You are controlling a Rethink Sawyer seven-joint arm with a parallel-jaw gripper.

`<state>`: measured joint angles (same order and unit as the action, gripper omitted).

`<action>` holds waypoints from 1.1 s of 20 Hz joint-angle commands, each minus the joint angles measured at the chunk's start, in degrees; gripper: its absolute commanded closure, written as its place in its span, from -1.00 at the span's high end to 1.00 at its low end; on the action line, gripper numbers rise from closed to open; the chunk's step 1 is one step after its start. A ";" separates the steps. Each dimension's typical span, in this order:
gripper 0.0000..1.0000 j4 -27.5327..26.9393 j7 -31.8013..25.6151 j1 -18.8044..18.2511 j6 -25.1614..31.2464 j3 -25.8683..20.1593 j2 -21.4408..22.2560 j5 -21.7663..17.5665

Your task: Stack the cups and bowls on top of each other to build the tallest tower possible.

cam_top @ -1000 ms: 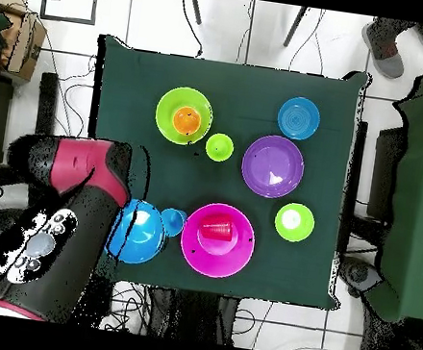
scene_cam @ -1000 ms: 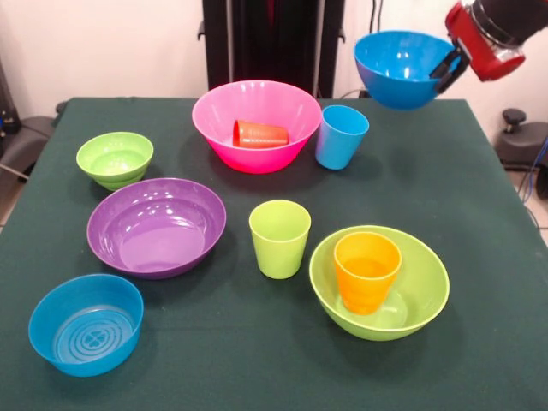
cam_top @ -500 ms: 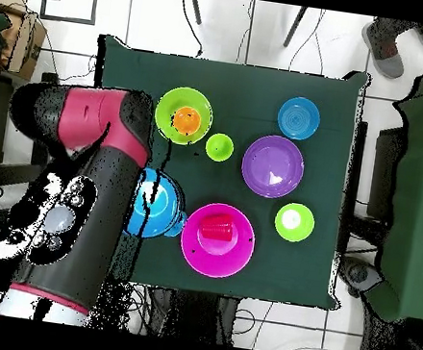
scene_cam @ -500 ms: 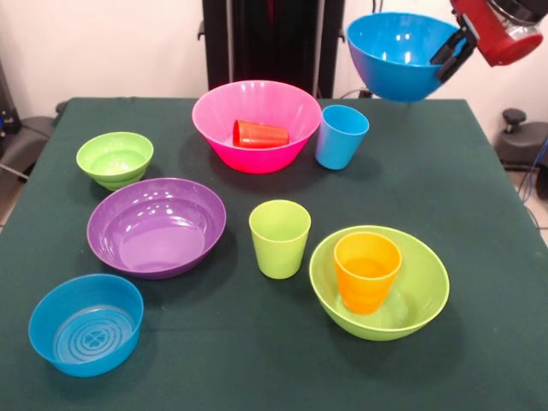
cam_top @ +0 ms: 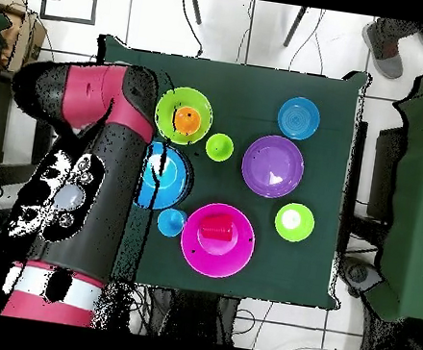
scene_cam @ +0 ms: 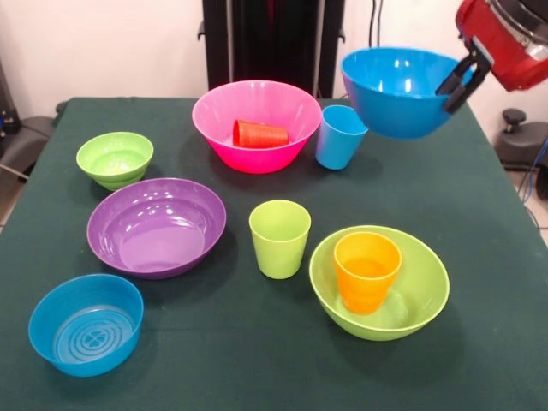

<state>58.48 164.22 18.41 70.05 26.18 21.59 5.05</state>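
My gripper (scene_cam: 456, 83) is shut on the rim of the large blue bowl (scene_cam: 396, 91), holding it in the air above the table's back right, beside the light blue cup (scene_cam: 339, 137). In the overhead view the blue bowl (cam_top: 165, 176) hangs just below the large lime green bowl (cam_top: 168, 124), and my arm (cam_top: 84, 179) hides the gripper. The orange cup (scene_cam: 366, 271) stands upright inside the lime green bowl (scene_cam: 425, 287) at the front right. A red cup (scene_cam: 259, 134) lies on its side in the pink bowl (scene_cam: 257, 159).
A lime green cup (scene_cam: 279, 238) stands mid-table. The purple bowl (scene_cam: 156, 224), the small lime green bowl (scene_cam: 114, 157) and the small blue bowl (scene_cam: 86, 324) with a ringed base sit on the left. A person's shoe (cam_top: 401, 42) shows beyond the table's edge.
The arm has carried the blue bowl from the table's back corner, up and inward toward the lime green bowl with the orange cup. Nothing else moved.
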 commanded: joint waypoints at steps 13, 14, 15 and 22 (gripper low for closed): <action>-1.00 0.53 -9.93 -1.24 -8.07 -8.83 -9.13 -8.31; -1.00 0.88 -9.78 -1.28 -8.90 -9.03 -8.91 -8.16; -1.00 0.98 -9.96 -1.31 -9.02 -9.19 -8.65 -8.05; -1.00 -6.39 -14.61 -5.21 10.46 -12.60 -4.43 -4.01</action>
<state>57.21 164.17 16.22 67.70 21.67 14.02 1.38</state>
